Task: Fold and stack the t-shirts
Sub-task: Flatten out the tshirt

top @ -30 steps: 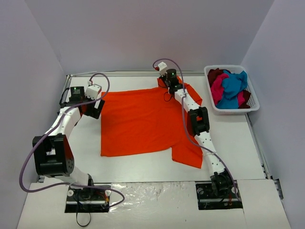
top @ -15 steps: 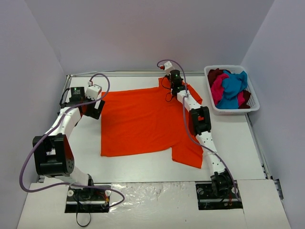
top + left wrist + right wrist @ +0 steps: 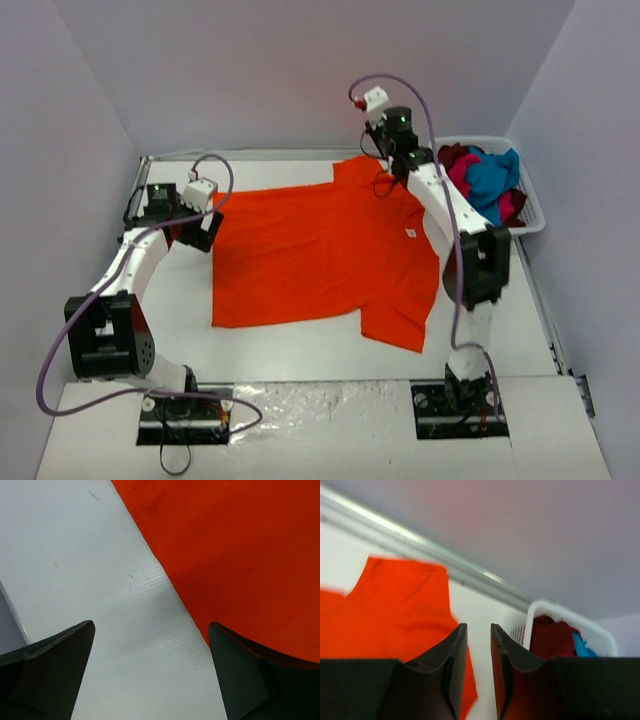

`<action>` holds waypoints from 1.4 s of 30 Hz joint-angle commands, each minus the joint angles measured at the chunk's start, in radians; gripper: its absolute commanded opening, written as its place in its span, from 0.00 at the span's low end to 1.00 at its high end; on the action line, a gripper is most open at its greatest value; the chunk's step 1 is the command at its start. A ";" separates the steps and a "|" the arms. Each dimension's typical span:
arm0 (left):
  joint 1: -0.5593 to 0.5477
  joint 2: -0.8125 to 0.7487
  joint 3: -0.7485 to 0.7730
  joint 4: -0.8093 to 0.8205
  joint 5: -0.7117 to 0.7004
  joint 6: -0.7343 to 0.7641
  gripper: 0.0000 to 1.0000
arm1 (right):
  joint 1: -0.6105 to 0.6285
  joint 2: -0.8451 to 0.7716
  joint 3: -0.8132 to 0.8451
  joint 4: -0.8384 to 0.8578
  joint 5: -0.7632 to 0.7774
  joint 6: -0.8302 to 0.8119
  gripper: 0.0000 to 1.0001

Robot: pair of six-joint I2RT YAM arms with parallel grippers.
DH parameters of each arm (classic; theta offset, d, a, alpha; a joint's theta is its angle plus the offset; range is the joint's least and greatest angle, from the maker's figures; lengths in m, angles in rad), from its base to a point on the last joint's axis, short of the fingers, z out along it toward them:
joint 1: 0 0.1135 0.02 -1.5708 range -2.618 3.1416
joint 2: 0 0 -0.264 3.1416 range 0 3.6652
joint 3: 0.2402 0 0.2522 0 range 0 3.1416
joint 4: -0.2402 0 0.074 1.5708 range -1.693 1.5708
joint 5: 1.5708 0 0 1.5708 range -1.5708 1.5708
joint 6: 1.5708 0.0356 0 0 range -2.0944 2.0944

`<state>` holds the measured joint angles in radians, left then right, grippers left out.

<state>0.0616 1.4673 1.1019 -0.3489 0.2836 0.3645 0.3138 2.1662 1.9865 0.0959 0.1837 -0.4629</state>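
One bright orange t-shirt [image 3: 320, 250] lies spread flat on the white table, a small white tag [image 3: 409, 232] near its right side. My right gripper [image 3: 388, 137] hangs raised above the shirt's far right sleeve [image 3: 395, 610], fingers a narrow gap apart with nothing between them [image 3: 477, 627]. At the shirt's left edge, my left gripper [image 3: 200, 232] is low over the table and wide open [image 3: 150, 630]; one finger [image 3: 250, 670] is over the orange cloth [image 3: 240, 555]. Teal [image 3: 490, 180], magenta [image 3: 458, 185] and dark red [image 3: 450, 155] t-shirts sit bundled in the basket.
A white plastic basket [image 3: 530, 218] stands at the far right corner, its rim [image 3: 540, 607] close to my right fingers. A metal rail [image 3: 470, 577] runs along the table's back edge below the grey wall. Walls enclose the left and right sides.
My right arm rose and swung right, away from the shirt's far right sleeve, and its jaws parted. The shirt's right side now lies uncovered and flat. The left arm stayed put.
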 commanded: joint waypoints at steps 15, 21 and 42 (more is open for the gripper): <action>-0.203 0.154 0.090 -0.139 0.152 0.034 0.25 | -0.027 -0.711 -0.861 -0.538 -0.355 0.027 0.00; -0.200 0.332 0.249 -0.111 0.146 -0.073 0.02 | -0.028 -0.565 -0.838 -0.542 -0.360 0.017 0.00; -0.149 0.801 0.737 -0.381 0.186 -0.205 0.02 | -0.047 -0.210 -0.683 -0.544 -0.372 -0.006 0.00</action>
<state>-0.1070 2.2292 1.7832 -0.6449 0.4747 0.1867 0.2745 1.9198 1.2644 -0.4232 -0.1703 -0.4595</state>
